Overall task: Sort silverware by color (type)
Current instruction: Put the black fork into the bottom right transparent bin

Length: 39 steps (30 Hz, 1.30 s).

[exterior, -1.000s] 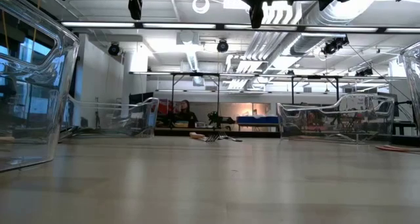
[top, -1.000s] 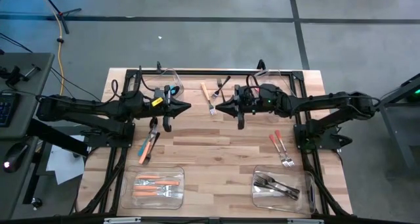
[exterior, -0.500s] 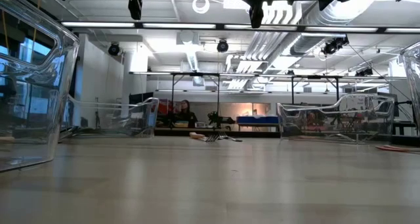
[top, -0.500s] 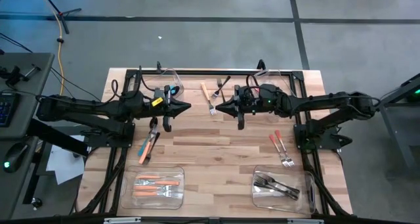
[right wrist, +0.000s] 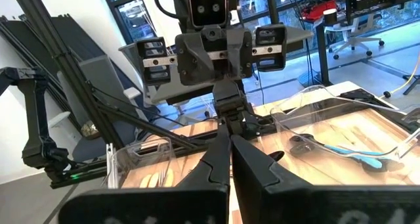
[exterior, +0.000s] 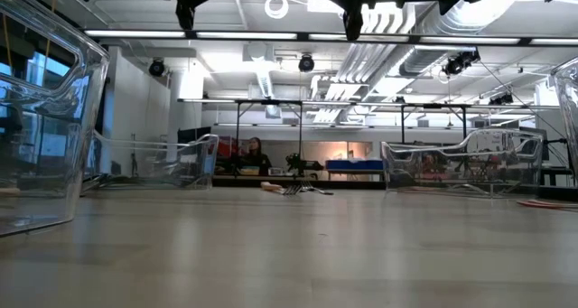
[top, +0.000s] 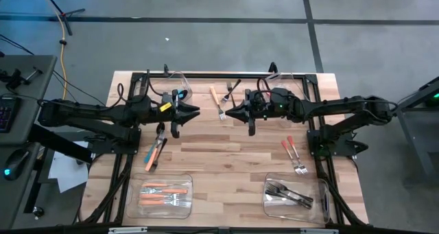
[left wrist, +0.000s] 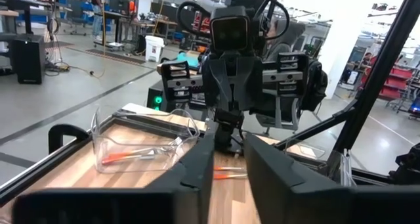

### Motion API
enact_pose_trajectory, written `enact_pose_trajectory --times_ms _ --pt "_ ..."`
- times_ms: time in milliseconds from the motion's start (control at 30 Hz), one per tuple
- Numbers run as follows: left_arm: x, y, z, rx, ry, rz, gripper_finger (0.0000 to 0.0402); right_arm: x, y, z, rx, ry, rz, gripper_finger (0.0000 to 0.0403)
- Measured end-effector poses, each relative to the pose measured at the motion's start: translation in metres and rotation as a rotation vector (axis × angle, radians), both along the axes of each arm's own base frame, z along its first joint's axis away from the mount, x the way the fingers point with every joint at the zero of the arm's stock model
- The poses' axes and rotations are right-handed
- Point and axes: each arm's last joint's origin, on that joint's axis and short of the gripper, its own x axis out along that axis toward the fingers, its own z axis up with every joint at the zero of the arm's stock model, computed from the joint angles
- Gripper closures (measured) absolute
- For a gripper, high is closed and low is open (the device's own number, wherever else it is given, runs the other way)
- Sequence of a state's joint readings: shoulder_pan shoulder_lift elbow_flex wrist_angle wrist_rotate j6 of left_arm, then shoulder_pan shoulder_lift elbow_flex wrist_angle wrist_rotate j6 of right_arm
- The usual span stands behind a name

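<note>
The left gripper [top: 197, 111] is parting its jaws, empty, above the surface, where a moment ago they were clenched; the right gripper [top: 227, 112] is staying clenched on nothing. Just beyond both grippers, a wooden-handled fork [top: 217, 101] is waiting, likely the next pick.

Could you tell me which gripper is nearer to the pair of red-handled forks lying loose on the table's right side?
The right gripper. It hangs above the table's middle, with the red-handled forks toward the right edge. The left gripper faces it from further left, so is farther away.
</note>
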<state>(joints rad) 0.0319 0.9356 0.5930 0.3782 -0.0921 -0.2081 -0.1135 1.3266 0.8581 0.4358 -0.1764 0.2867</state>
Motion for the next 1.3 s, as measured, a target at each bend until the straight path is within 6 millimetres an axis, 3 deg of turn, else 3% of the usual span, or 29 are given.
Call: enact_pose_trajectory --times_ms 367,767,1033,1300 --pt "0.0 0.001 -0.001 -0.002 0.012 0.029 0.0216 0.0 0.0 -0.001 0.002 0.009 0.004 0.0403" --pt "0.0 0.006 0.003 -0.049 0.062 0.049 0.021 0.0 0.0 -0.003 0.005 0.035 0.008 0.0403" --pt "-0.007 0.016 0.018 -0.217 0.533 0.17 0.0211 0.0 0.001 -0.005 0.007 0.048 0.016 0.0403" --pt "-0.025 -0.006 -0.022 -0.505 1.046 0.278 0.0212 -0.001 0.001 -0.008 -0.008 0.077 0.018 0.0403"
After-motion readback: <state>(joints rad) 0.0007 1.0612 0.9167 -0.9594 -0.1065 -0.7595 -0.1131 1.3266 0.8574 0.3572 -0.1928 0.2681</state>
